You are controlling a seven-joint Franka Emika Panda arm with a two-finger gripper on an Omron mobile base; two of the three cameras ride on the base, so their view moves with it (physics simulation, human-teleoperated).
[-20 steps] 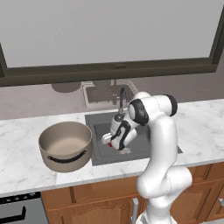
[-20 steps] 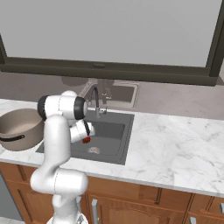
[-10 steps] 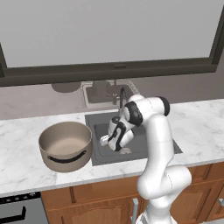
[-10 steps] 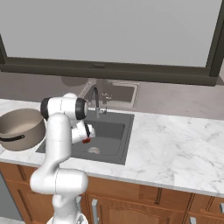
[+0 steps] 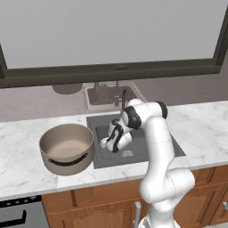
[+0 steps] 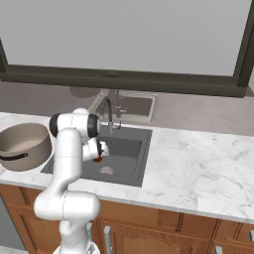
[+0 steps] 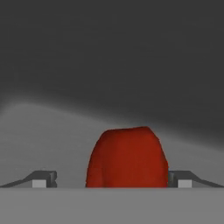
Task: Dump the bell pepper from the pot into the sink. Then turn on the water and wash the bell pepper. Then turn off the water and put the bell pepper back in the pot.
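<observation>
The bell pepper (image 7: pixel 127 158) lies low in the sink (image 5: pixel 104 122), and in the hand view we see it sitting between the two dark fingertips (image 7: pixel 43 179), which stand wide apart on either side with grey basin showing between only the left tip and the red skin. So the gripper (image 7: pixel 112 180) is open and straddles the pepper without gripping it. We judge the step in hand to be picking the pepper up for its return to the pot (image 5: pixel 67 148), which stands on the counter (image 5: pixel 200 122) just beside the sink, on the side away from the arm's base. To do it well, we would centre the pepper, go a little deeper so the pads meet its widest part, then close gently, since the rounded skin could squirt out.

In the right base view only a red sliver (image 6: pixel 97 159) peeks out by the hand. The pepper's stem is hidden, its lower part is cut off in the hand view, and we cannot tell whether the faucet (image 6: pixel 107 113) behind the sink is running.
</observation>
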